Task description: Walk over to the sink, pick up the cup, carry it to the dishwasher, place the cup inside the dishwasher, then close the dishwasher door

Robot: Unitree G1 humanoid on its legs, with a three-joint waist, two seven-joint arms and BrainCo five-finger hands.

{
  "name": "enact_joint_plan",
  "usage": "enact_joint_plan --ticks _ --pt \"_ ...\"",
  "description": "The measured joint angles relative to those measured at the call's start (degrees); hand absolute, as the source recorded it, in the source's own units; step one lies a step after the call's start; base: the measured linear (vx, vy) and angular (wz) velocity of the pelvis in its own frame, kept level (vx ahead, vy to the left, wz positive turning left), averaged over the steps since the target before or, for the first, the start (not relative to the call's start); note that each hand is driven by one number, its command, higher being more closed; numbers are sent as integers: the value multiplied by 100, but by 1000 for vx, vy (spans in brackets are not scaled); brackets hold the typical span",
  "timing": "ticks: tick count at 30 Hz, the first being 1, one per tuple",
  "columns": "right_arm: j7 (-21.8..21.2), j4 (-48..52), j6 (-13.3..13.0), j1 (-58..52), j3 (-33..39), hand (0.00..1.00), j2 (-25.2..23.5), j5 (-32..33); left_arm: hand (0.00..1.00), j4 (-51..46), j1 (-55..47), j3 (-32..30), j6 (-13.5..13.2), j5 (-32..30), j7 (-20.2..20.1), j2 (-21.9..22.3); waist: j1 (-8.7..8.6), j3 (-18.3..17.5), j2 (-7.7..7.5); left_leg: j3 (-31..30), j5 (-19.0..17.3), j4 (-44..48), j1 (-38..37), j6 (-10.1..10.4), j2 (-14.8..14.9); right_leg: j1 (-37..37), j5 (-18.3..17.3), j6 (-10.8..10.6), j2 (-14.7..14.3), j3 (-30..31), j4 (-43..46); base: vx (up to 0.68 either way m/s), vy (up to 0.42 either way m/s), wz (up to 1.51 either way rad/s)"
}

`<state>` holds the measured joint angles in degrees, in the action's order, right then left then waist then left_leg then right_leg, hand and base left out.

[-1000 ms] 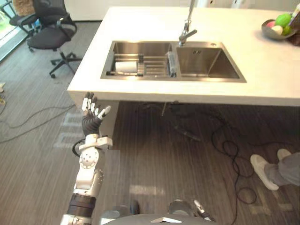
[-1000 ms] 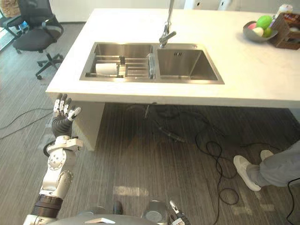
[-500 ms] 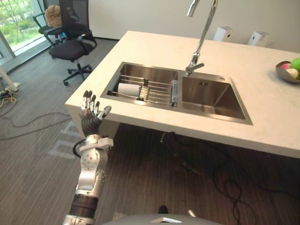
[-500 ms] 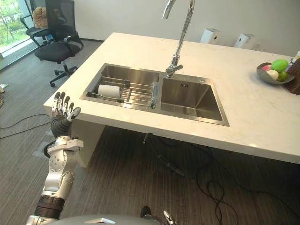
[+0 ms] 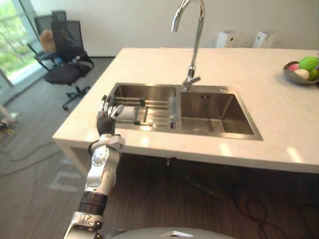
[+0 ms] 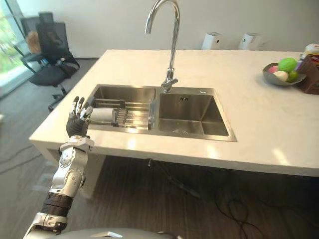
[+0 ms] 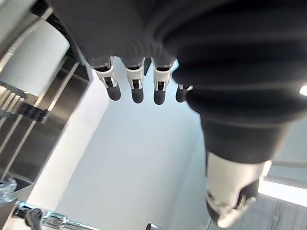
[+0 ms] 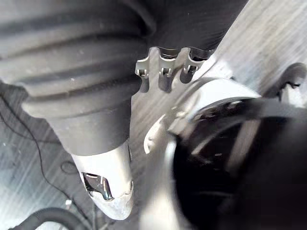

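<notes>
left hand (image 5: 106, 122) risen to sink (image 5: 212, 113) rim, fingers spread, right hand (image 8: 163, 79) loose, cup (image 6: 103, 116) in left basin (image 5: 152, 93)

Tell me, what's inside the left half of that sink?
A metal rack spans it, with a white cup lying sideways on top. Whatever lies beneath the rack is covered.

In front of me a pale countertop (image 5: 149, 62) carries a steel double sink (image 5: 219, 107) set into it, a tall faucet (image 5: 189, 79) behind the basins, and a fruit bowl (image 6: 277, 82) far to my right.
</notes>
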<state>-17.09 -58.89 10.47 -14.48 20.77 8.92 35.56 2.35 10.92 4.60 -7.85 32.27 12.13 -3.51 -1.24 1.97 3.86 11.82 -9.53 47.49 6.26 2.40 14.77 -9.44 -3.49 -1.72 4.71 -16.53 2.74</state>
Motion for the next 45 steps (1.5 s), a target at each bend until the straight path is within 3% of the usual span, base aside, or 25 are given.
enact_joint_plan --ticks 2,4,6,7,8,10,11,14,18,20,23,26,28,33,35,38,45 --pt "-95 71 -42 195 -26 0 4 5 0 -397 -24 3 49 -127 -13 -12 120 12 -43 144 -79 -831 130 -28 8 -215 6 -20 29 39 -220 235 -21 -25" --pt "-152 218 -88 440 -190 0 -15 1 0 -826 -194 -15 87 -337 5 -41 200 26 -146 205 -13 -1880 186 68 -62 -275 -55 -78 139 239 -250 252 65 -42" --pt "-150 229 -126 601 -262 0 -9 -4 0 -1072 -361 -17 133 -463 24 -147 314 75 -290 89 274 -2561 164 183 -268 -291 -169 -253 391 388 -147 209 122 -47" --pt "-142 228 -115 612 -248 0 18 -2 0 -1094 -384 -37 133 -547 24 -185 368 71 -288 60 837 -2905 133 235 -351 -297 -266 -400 475 435 -74 221 191 -31" --pt "-120 194 -34 594 -206 0 76 3 0 -1134 -393 -95 133 -561 29 -173 394 52 -150 -36 1754 -3258 68 202 -363 -325 -386 -559 455 504 1 245 227 -20" --pt "-95 129 58 552 -176 0 -65 14 0 -1272 -464 -244 134 -635 41 -229 306 -10 -268 -99 1396 -3797 -285 330 -587 -326 -480 -700 642 474 68 311 267 3" --pt "-77 70 61 572 -67 0 -282 27 0 -1339 -468 -292 121 -759 47 -297 290 10 -410 -66 1394 -4256 -467 330 -747 -253 -497 -723 755 473 84 256 220 11" --pt "23 -66 107 696 286 0 -500 54 0 -1010 -505 -227 291 -1018 34 -577 282 64 -588 -31 1422 -4718 -681 296 -905 -242 -375 -642 848 301 58 110 121 2" --pt "102 -69 189 661 446 0 -514 -7 0 -723 -571 -16 430 -1643 -198 -795 259 17 -579 92 1615 -5207 -1014 296 -990 -274 -396 -657 881 263 43 18 9 -20" --pt "94 -58 126 669 467 0 -489 -128 0 -499 -559 467 488 -2707 -391 -970 201 33 -536 80 1655 -5246 -1012 300 -980 -256 -518 -704 890 183 43 -83 -54 -1" --pt "102 -60 88 637 353 0 -257 -187 0 -516 -530 903 499 -4007 -602 -1113 117 20 -346 67 1660 -5249 -1008 316 -936 -253 -535 -729 850 173 42 -83 -36 0" --pt "103 -67 55 525 180 0 -148 -56 0 -526 -305 935 486 -4711 -670 -1381 96 -56 -270 60 1649 -5249 -1001 340 -888 -254 -534 -728 801 173 27 3 -13 0" --pt "101 -77 69 500 137 0 -155 43 0 -524 -107 935 436 -5108 -650 -1664 87 -77 -322 61 1641 -5249 -969 368 -848 -240 -528 -719 757 170 -8 25 -51 0" --pt "98 -310 117 451 29 0 -227 71 0 -288 238 959 268 -5784 -337 -2224 38 -230 -674 109 1583 -5247 -922 445 -828 -240 -475 -732 720 174 -115 78 -37 -3" --pt "100 -400 192 442 89 0 -281 133 0 76 291 960 271 -6044 -35 -2465 -27 -295 -806 226 1572 -5245 -933 458 -817 -224 -422 -642 703 173 -138 97 -32 -10" --pt "103 -501 220 445 298 0 -276 134 0 334 319 958 273 -6344 133 -2641 -78 -300 -786 406 1572 -5243 -943 458 -811 -187 -287 -445 695 173 -236 61 -7 -22" --pt "100 -475 219 438 406 0 -252 133 0 1363 624 1189 230 -7101 162 -3068 -220 -239 -667 717 1472 -5252 -1119 450 -754 -158 -127 -439 687 178 -353 -33 -10 -30"
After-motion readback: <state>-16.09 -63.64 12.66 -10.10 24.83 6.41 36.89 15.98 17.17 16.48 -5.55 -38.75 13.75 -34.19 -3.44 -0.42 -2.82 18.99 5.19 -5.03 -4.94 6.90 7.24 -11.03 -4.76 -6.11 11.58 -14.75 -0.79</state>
